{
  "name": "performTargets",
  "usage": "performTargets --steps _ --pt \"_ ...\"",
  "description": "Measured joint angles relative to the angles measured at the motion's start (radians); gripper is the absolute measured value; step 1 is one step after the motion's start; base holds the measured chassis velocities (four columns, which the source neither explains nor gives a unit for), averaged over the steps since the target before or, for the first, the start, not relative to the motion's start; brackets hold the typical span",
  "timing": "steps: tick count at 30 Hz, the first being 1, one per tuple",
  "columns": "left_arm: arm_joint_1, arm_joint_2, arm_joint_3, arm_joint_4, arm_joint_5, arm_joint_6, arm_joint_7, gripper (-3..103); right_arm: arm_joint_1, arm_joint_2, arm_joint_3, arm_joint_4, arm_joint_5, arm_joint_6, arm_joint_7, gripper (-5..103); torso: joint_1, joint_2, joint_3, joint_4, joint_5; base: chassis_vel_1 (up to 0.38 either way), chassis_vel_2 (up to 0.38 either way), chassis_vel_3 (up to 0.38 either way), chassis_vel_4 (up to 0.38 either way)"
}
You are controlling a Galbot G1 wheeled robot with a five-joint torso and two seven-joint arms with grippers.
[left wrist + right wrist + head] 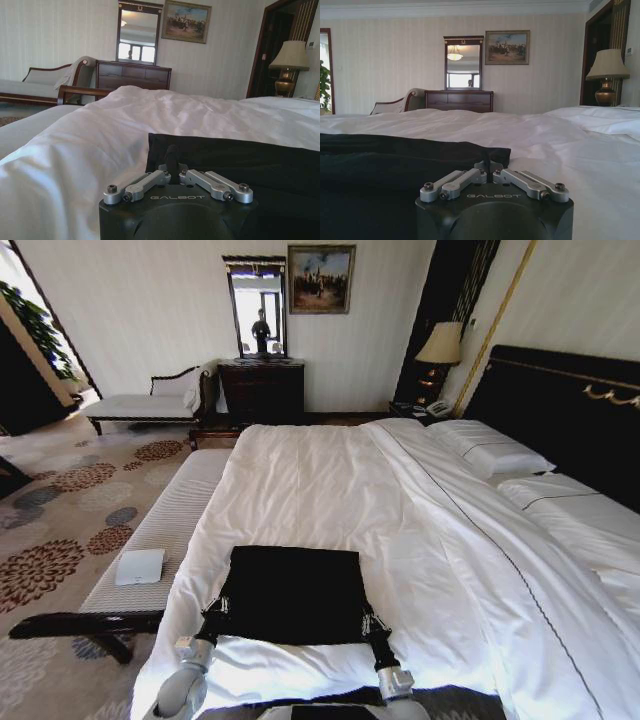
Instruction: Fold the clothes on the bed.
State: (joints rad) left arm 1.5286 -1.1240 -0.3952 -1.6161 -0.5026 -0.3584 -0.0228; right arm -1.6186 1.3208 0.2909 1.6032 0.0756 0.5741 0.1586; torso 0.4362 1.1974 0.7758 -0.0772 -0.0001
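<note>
Two grippers are engaged at the foot edge of the bed (330,490), one at each near corner of the black T-shirt (292,592). The garment lies flat on the white duvet (400,530) as a compact, roughly square dark panel, close to the foot edge and toward the bench side of the mattress; no print is visible on the upturned face.

The left gripper (216,614) reaches forward from a bent silver forearm and meets the shirt's near left corner. In the left wrist view its fingers (172,159) stand drawn narrow together with a dark fold of cloth pinched upright between them, the linkage bars angled inward.

The right gripper (374,627) extends forward in a matching pose to the near right corner. In the right wrist view the linkage bars also converge, and the fingertips (489,166) sit closed at the corner edge of the black fabric (395,170), gripping it.

Both arms run roughly parallel, low over the duvet, wrists level with the bed surface.

A striped upholstered bench (165,530) stands along the left side of the bed, bearing a white folded item (139,566). Pillows (490,450) rest against the dark headboard (570,410) at the right.
</note>
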Motion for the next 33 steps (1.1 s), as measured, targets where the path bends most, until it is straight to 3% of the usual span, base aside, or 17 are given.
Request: performTargets --steps 11,12,14,18,21,22,26,29,31,33 --pt "0.036 0.002 -0.019 -0.008 0.018 -0.007 -0.005 0 -0.022 0.004 -0.008 -0.006 -0.028 0.013 -0.011 0 0.000 0.000 0.000 0.0000 0.0000 0.000 0.000 0.000 0.000" --pt "0.043 0.003 -0.023 -0.012 0.025 -0.007 -0.008 6 -0.025 0.003 -0.006 -0.007 -0.032 0.016 -0.013 5 0.000 0.000 0.000 0.0000 0.0000 0.000 0.000 0.000 0.000" --pt "0.048 0.004 -0.026 -0.014 0.029 -0.007 -0.008 6 -0.026 0.003 -0.005 -0.007 -0.033 0.018 -0.013 5 0.000 0.000 0.000 0.0000 0.0000 0.000 0.000 0.000 0.000" --pt "0.075 0.021 -0.052 -0.018 0.045 -0.016 -0.009 27 -0.042 -0.010 0.008 0.003 -0.032 0.029 -0.005 27 0.000 0.000 0.000 0.0001 0.0001 0.000 0.000 0.000 0.000" --pt "0.084 0.028 -0.064 -0.025 0.044 -0.019 -0.009 32 -0.054 -0.016 0.017 0.017 -0.030 0.034 -0.001 32 0.000 0.000 0.000 0.0002 0.0001 0.000 0.000 0.000 0.000" --pt "0.095 0.037 -0.079 -0.038 0.036 -0.020 -0.009 43 -0.072 -0.025 0.032 0.041 -0.030 0.042 0.000 43 0.000 0.000 0.000 0.0003 0.0001 0.000 0.000 0.000 0.000" --pt "0.104 0.056 -0.104 -0.057 0.016 -0.020 -0.008 55 -0.113 -0.040 0.058 0.097 -0.007 0.041 0.000 54 0.000 0.000 0.000 0.0002 0.0002 0.000 0.000 0.000 0.000" --pt "0.070 0.086 -0.119 -0.062 -0.037 0.009 -0.008 70 -0.140 -0.056 0.098 0.175 0.092 -0.019 -0.012 70 0.000 0.000 0.000 0.0002 0.0000 0.000 0.000 0.000 0.000" --pt "0.060 0.090 -0.119 -0.061 -0.047 0.018 -0.009 70 -0.139 -0.056 0.103 0.180 0.103 -0.029 -0.015 70 0.000 0.000 0.000 0.0002 0.0000 0.000 0.000 0.000 0.000" --pt "-0.001 0.112 -0.098 -0.058 -0.113 0.072 -0.025 81 -0.107 -0.054 0.127 0.196 0.152 -0.076 -0.025 81 0.000 0.000 0.000 0.0001 0.0000 0.000 0.000 0.000 0.000"
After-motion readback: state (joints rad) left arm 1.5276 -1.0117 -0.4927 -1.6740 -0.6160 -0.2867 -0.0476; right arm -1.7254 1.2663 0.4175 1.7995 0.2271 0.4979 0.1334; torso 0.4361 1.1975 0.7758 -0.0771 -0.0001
